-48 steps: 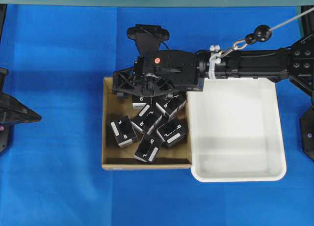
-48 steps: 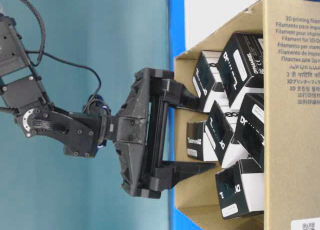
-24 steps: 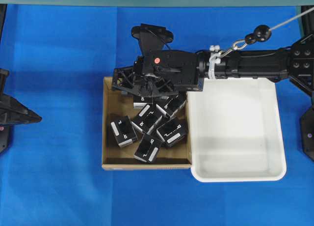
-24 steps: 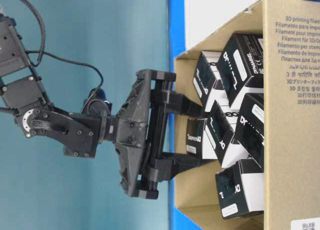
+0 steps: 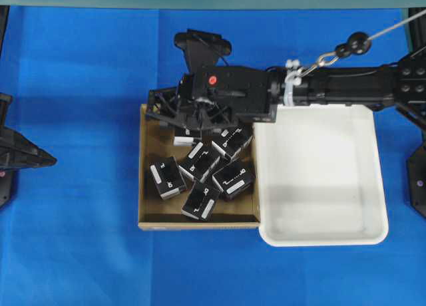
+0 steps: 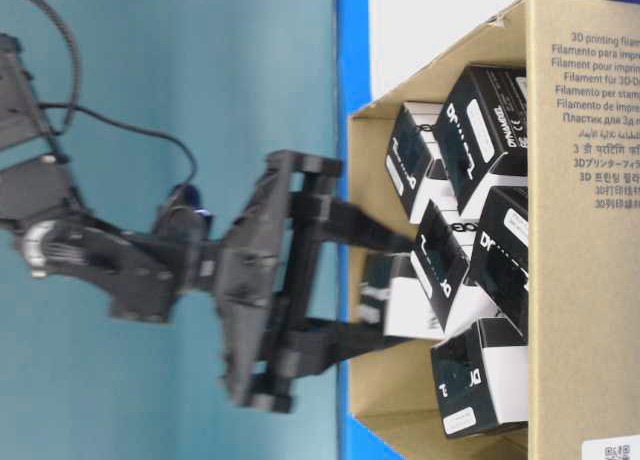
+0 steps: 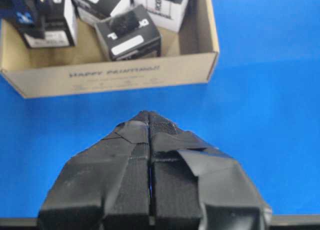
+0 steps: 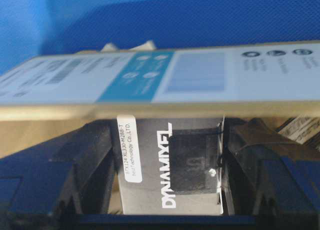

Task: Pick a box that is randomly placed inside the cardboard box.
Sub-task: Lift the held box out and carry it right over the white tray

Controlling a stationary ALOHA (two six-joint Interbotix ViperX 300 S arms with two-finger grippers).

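Observation:
The cardboard box (image 5: 142, 199) lies mid-table and holds several black cartons. My right gripper (image 5: 190, 134) reaches in at its far wall and is shut on the box (image 8: 150, 190), a black carton with a white label strip and the white word DYNAMIXEL. The box sits square between the two fingers (image 8: 90, 175). The table-level view shows the same grip (image 6: 398, 292) on the box (image 6: 400, 305), close to the cardboard box's wall (image 6: 590, 230). My left gripper (image 7: 150, 135) is shut and empty over blue cloth, short of the cardboard box (image 7: 115, 77); it shows at the overhead view's left edge (image 5: 30, 156).
A white plastic tray (image 5: 383, 206) stands against the cardboard box's right side. Other black cartons (image 5: 168, 177) (image 5: 233, 178) lie crowded in the cardboard box's middle and right. Blue cloth (image 5: 73, 253) covers the table around them.
The right gripper's jaws have gone from wide open to shut on the box. The gripper with the box has shifted slightly away from the carton floor and shows motion blur. The left arm has not moved.

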